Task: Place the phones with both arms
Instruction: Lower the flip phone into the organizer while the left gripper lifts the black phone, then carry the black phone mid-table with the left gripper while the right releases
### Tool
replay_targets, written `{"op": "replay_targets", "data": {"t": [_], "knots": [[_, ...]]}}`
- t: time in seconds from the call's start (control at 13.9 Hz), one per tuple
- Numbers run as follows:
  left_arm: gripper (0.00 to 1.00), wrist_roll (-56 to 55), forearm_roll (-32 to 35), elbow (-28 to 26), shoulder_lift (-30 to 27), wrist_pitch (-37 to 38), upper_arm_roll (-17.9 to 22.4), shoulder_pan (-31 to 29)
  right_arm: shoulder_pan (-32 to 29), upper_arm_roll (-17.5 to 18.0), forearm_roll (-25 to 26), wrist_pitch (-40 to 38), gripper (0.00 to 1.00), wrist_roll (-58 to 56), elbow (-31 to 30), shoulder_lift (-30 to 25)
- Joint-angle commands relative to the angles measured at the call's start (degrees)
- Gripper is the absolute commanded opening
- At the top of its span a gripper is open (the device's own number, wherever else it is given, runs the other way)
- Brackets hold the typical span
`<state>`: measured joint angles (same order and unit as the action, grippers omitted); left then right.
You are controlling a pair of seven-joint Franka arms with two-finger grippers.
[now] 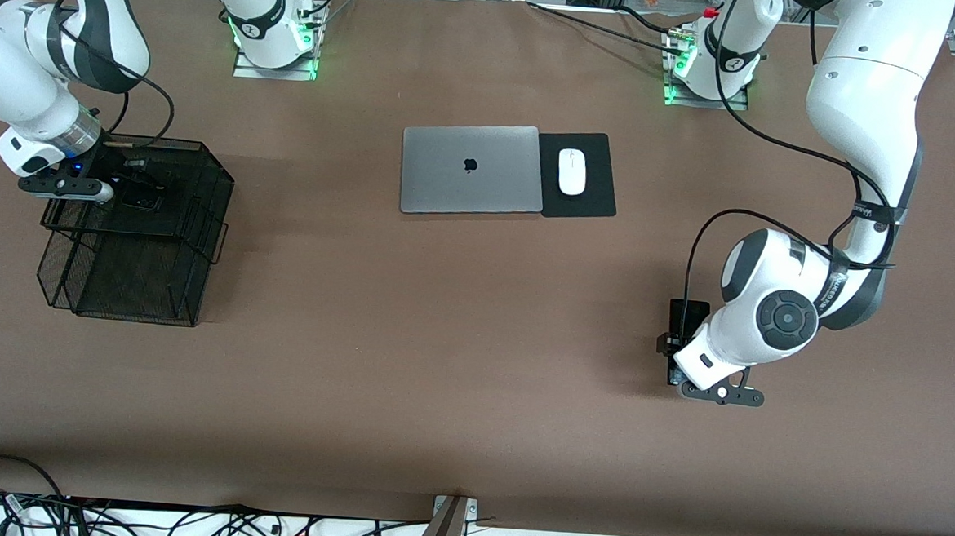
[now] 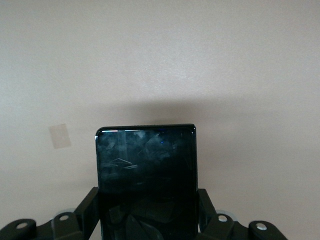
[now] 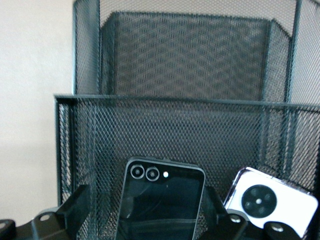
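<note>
The long black phone hangs over the brown counter at the left arm's end, well clear of the edges, with the left gripper closed on it; in the left wrist view the fingers are clenched against the slab's two long sides, so it is grasped and already lifted. At the right arm's end, the black mesh tray carries the other two phones in its upper tier: a small square black one with two round lenses, and just beside it a pale one with a single black lens ring. The right gripper hangs over that tier with the black square phone between its fingers, which stand spread wide and apart from the phone's sides, so that phone looks released into the tray

Judged from this, the right arm's placing is done, and the left arm's carry is the step in hand. The next move calls for a long reach across the counter to the tray

Near the middle of the counter's robot-side edge lie a grey laptop, bearing an apple logo, and a white mouse on a black pad. No other writing can be read
</note>
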<state>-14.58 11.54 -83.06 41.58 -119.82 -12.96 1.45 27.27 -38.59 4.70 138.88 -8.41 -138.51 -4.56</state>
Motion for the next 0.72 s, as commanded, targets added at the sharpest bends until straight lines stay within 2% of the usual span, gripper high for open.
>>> {"op": "replay_targets", "data": {"t": [0.0, 0.14, 0.29, 0.5, 0.65], "knots": [[0.55, -3.95, 1.29, 0.44, -0.44, 1.69, 0.56, 2.41, 0.06, 3.24, -0.04, -6.39, 0.99, 4.78, 6.21, -0.19], [0.55, -6.59, 1.29, 0.27, 0.26, 1.69, 0.65, 4.34, 0.76, 5.97, -0.39, -19.02, 0.99, 9.79, 16.64, 2.96], [0.55, -9.40, 1.38, 0.36, 1.48, 1.60, 0.65, 6.09, 2.78, 6.59, -5.29, -28.37, 0.99, 12.27, 26.32, 6.39], [0.55, -13.09, 0.59, 0.53, 2.72, 1.52, 0.65, 7.86, 3.31, 7.38, -8.83, -36.21, 0.99, 14.11, 36.62, 10.79], [0.54, -16.87, 0.50, 0.71, 3.51, 1.43, 0.65, 9.78, 3.40, 8.96, -8.92, -37.28, 0.99, 15.69, 39.28, 11.24]]}}
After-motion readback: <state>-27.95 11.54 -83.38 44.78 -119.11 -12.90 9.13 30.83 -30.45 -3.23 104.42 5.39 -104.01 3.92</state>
